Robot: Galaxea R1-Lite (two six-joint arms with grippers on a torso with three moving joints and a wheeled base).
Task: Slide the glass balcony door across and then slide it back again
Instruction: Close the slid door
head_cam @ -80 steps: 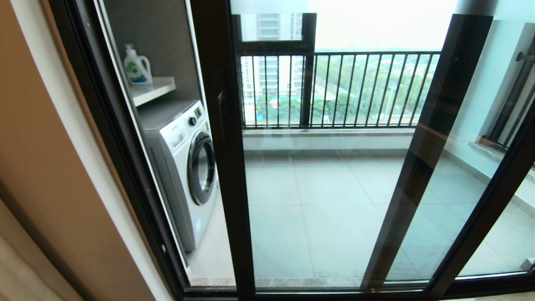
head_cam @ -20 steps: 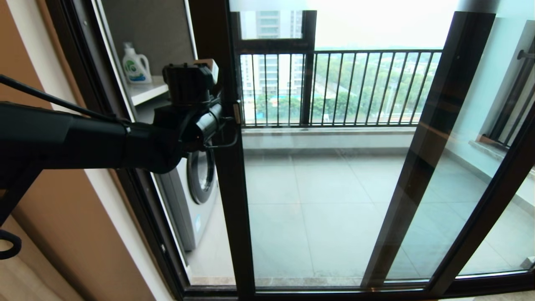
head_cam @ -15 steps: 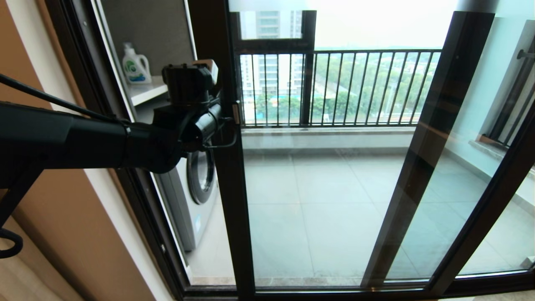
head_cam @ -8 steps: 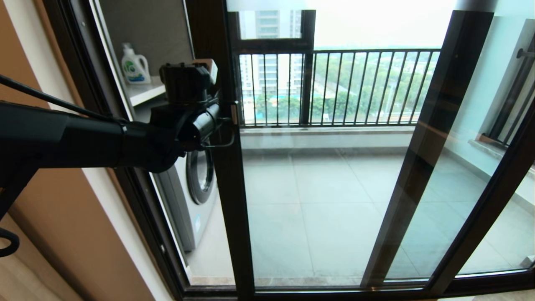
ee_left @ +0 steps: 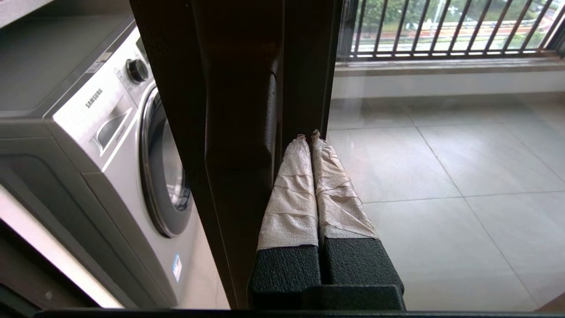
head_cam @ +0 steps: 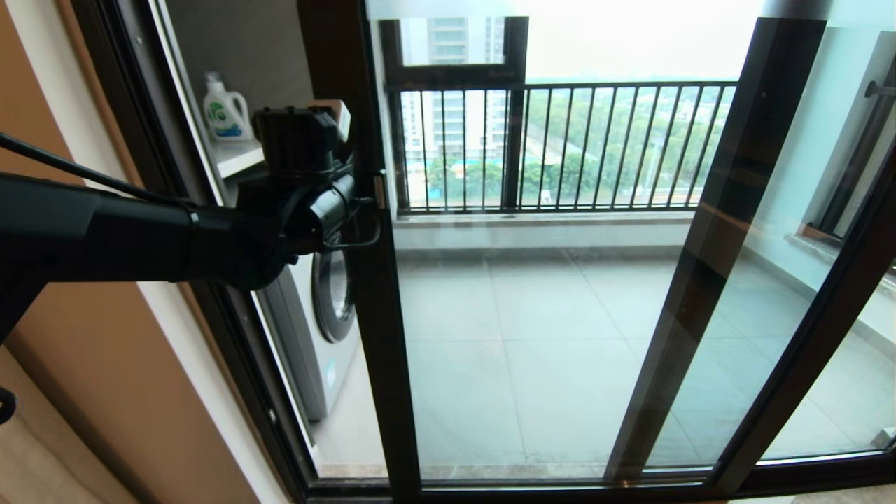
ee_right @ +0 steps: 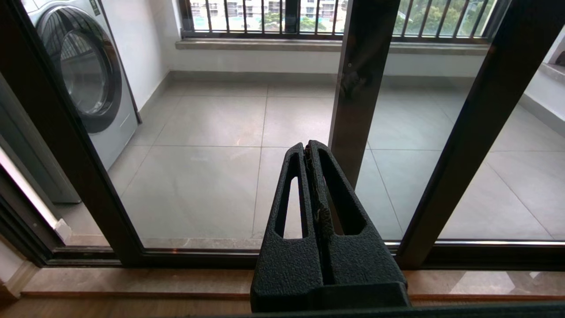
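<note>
The glass balcony door [head_cam: 378, 301] has begun to travel. Its handle-side stile stood further toward the robot's right half a second ago; it now sits nearer the washing machine [head_cam: 318, 308], and the strip of open view between that stile and the outer frame [head_cam: 210, 280] has narrowed. The shift is small but consistent across the last second, so I judge the first slide to be under way, not finished.

The left gripper [ee_left: 309, 141] has moved with the stile. Its two tape-wrapped fingers [ee_left: 293, 185] are pressed together with nothing between them, and their tips rest against the stile just beside the slim dark pull handle [ee_left: 269, 123]. This is a push by contact, not a grasp.

The right gripper [ee_right: 309, 150] is idle, low down and pointed at the bottom of the doors, its fingers likewise closed on nothing.

The second dark-framed panel [head_cam: 714, 245] and the railing [head_cam: 560, 147] beyond show no movement.

Assessment: the door is still some way from the frame on the robot's left, so most of the first pass is outstanding, and the return slide has not begun. With no grip on the handle, the fingertips could slip off the stile edge.
</note>
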